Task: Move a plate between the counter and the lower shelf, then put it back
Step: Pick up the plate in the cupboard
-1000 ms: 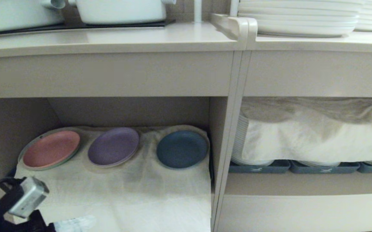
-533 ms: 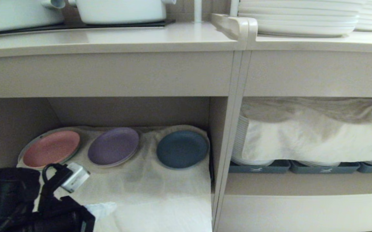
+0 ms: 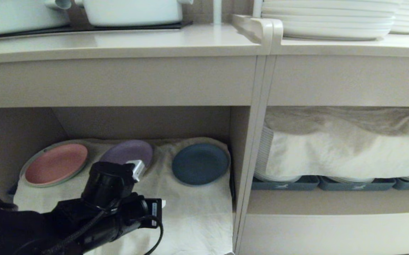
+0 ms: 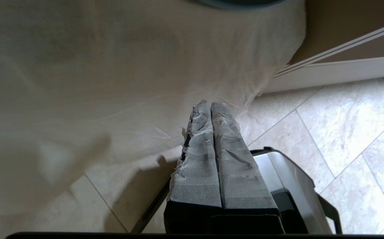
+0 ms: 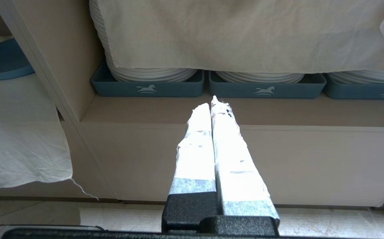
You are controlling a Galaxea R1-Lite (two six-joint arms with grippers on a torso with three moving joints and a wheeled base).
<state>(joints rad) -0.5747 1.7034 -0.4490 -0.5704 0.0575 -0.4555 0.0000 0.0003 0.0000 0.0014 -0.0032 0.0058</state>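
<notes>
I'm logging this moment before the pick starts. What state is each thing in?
plate: flat on the lower shelf's cloth, untouched.
pink plate: flat, uncovered.
purple plate: flat, partly hidden by the arm.
left gripper: fingers shut, empty.
right gripper: fingers shut, empty.

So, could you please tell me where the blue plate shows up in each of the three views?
Head view: the blue plate lies on the white cloth in the lower shelf, rightmost of three plates.
Left wrist view: only a sliver of its rim shows at the top edge.
Right wrist view: part of it shows at the left edge.
Shared landmark: the white cloth under it.
</notes>
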